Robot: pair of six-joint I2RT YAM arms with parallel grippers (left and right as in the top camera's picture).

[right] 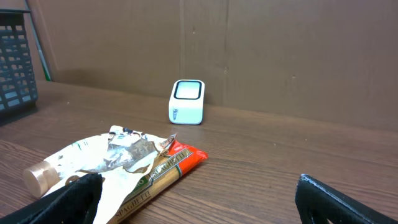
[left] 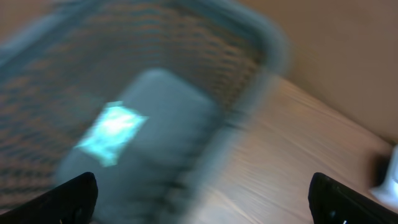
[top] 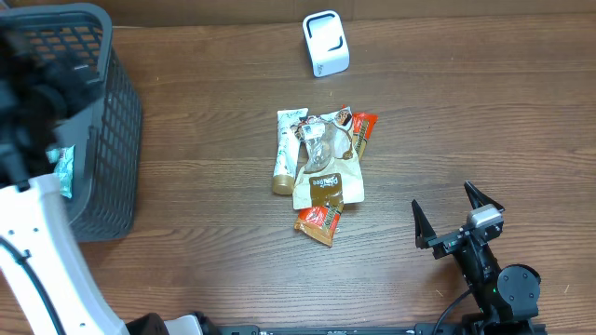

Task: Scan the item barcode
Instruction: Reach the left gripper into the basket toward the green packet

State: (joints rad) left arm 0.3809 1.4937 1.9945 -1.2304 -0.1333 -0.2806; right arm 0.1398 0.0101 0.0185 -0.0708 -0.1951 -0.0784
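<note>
I read "SPAGHETTI" on the orange paper packet in the heap just ahead-left of my spread, empty right jaws; the white boxy scanner stood farther ahead. My left wrist view was blurred: spread left jaws faced a dark mesh basket holding an unreadable teal pouch.

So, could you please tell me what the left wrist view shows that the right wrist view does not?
Of the two wrist views, only the left one, though blurred, looks into the grey basket, where a teal packet lies. Of the two, only the right wrist view shows the pile of packets, with a tan-capped tube and a spaghetti packet, and the white scanner clearly. Both show the wooden table and part of the basket, and each its own open fingers: left gripper, right gripper.
</note>
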